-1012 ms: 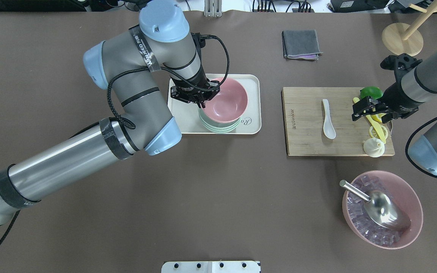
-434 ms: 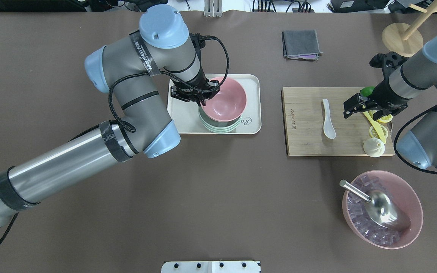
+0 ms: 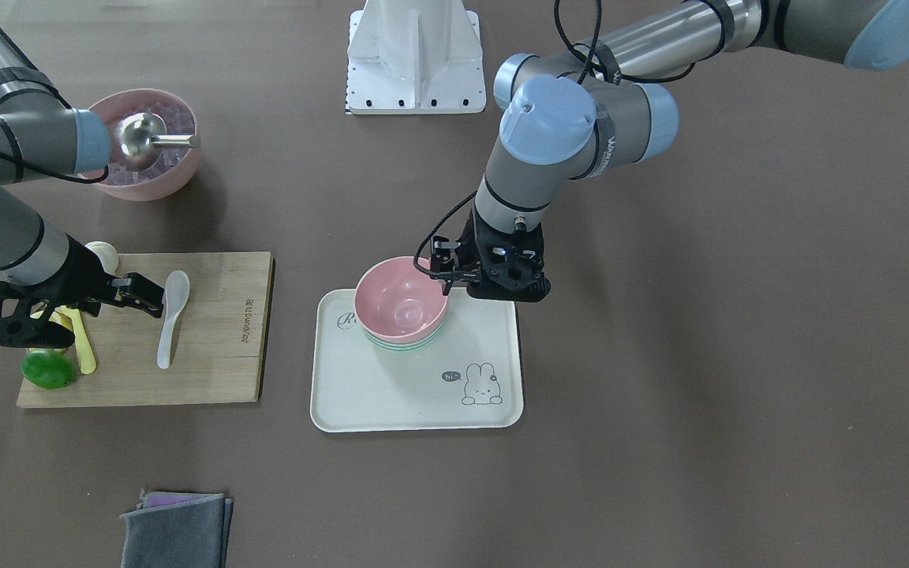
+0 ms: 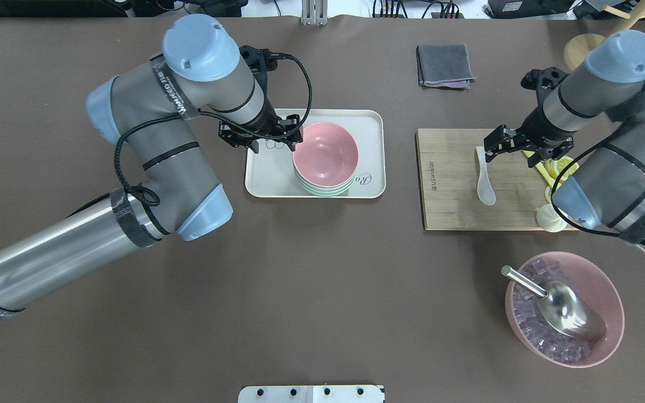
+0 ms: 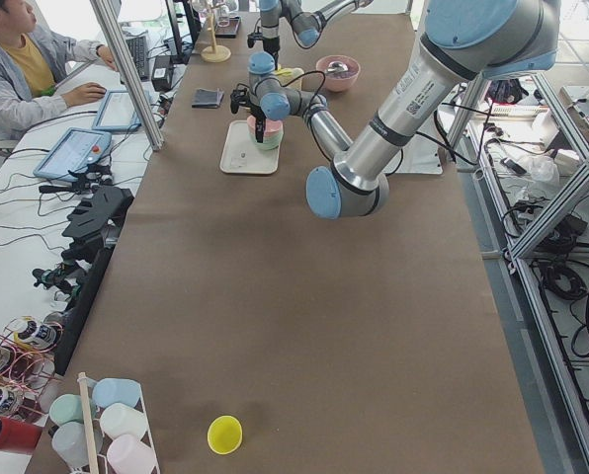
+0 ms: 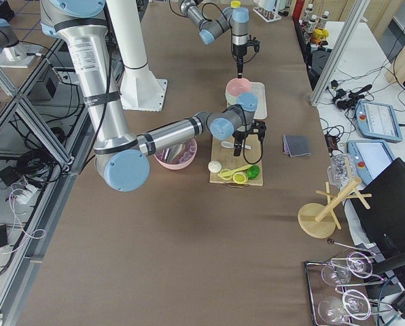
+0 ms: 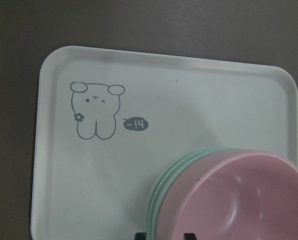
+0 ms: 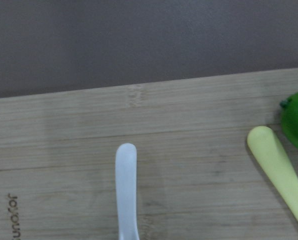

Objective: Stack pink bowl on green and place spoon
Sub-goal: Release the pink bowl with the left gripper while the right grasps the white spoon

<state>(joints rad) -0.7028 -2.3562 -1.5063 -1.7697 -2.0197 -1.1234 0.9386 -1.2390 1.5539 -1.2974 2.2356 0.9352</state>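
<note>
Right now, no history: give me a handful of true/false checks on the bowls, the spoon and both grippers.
1. The pink bowl sits nested on the green bowls on the tray. True.
2. The left gripper is clamped on the pink bowl's rim. False: it is open beside the bowl, over the tray, holding nothing.
3. The white spoon lies flat on the cutting board. True.
4. The right gripper holds the spoon. False: it hovers open at the handle end, and the spoon rests on the board.
5. The metal scoop lies on the tray. False: it is in the bowl of ice cubes, apart from the tray.
</note>
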